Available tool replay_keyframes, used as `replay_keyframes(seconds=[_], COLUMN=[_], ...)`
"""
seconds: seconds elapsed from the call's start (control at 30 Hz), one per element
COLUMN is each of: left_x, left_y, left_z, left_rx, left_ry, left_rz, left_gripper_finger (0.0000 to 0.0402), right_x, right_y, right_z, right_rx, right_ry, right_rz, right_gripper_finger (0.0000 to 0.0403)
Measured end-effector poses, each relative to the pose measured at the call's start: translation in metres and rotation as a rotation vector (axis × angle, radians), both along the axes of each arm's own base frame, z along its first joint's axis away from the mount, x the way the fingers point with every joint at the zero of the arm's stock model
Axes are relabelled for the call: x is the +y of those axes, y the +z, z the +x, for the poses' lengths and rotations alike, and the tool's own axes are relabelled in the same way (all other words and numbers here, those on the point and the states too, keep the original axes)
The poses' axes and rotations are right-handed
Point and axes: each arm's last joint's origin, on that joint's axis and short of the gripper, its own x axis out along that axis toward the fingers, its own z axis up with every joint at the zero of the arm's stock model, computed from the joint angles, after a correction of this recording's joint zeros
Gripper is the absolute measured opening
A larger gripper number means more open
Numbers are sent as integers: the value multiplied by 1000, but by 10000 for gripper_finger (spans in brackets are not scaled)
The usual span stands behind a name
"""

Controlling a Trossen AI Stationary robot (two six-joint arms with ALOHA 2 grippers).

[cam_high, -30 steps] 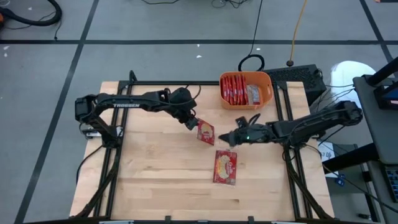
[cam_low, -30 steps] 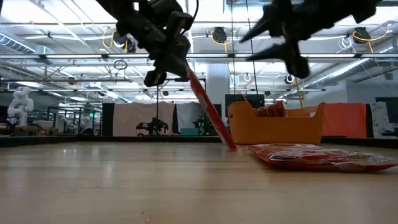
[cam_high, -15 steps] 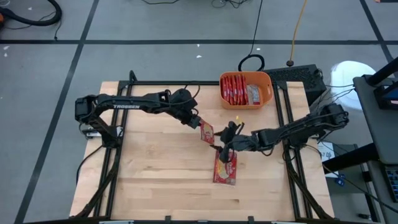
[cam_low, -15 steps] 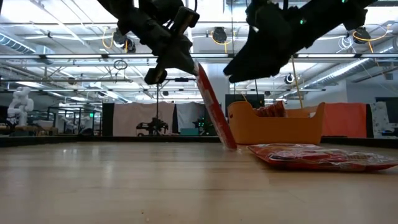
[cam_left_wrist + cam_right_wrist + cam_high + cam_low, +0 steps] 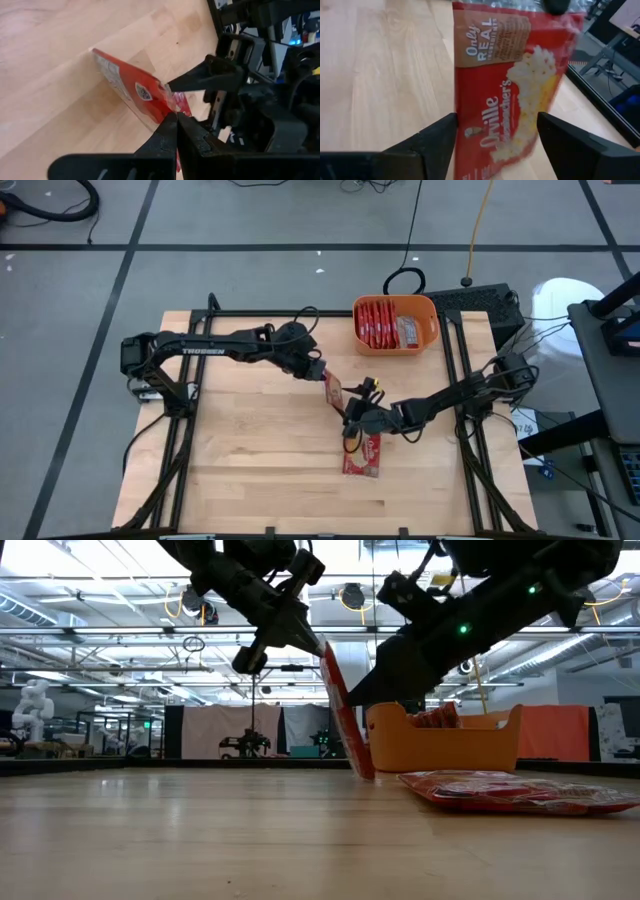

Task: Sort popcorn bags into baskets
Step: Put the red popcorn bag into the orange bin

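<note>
My left gripper [image 5: 322,372] is out over the table [image 5: 250,460], short of the orange tub [image 5: 432,332] and off to its left. Its fingers [image 5: 167,137] are pinched tight on the top edge of a red popcorn bag [image 5: 333,391], which stands nearly on edge with its lower end on the wood. From table height the held bag [image 5: 340,720] leans a little, and its foot lies between the camera and the tub [image 5: 470,745].

My right gripper [image 5: 352,423] is lower than the tub and just beyond the held bag, on the side away from my left arm. Its fingers [image 5: 432,142] stand wide apart, one on each side of the bag that my left gripper holds. They grip nothing. In the overhead view a second bag [image 5: 365,455] lies flat, printed face up, near the table's middle, well short of the tub, with the right gripper over its upper end. At table height the flat bag [image 5: 500,792] lies in front of the tub and to the right of the held one.

Inside the tub, more red bags [image 5: 377,323] stand packed on edge against its left wall. One paler packet [image 5: 409,331] lies beside them, toward the right wall.
</note>
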Motion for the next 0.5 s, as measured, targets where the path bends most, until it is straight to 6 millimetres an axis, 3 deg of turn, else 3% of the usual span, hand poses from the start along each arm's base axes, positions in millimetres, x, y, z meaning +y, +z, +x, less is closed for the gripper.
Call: replay_keyframes(seconds=[0.3, 0.5], left_x=[5, 5], left_y=[0, 0], left_z=[-1, -1], left_rx=[7, 9], left_ry=[34, 57], left_rz=[-26, -52], left_gripper_finger=[0, 0], right_x=[3, -6], right_y=[-4, -9], right_z=[18, 19], right_rx=[-52, -51], right_ry=[52, -59], right_rz=[18, -2], right_gripper_finger=[238, 219])
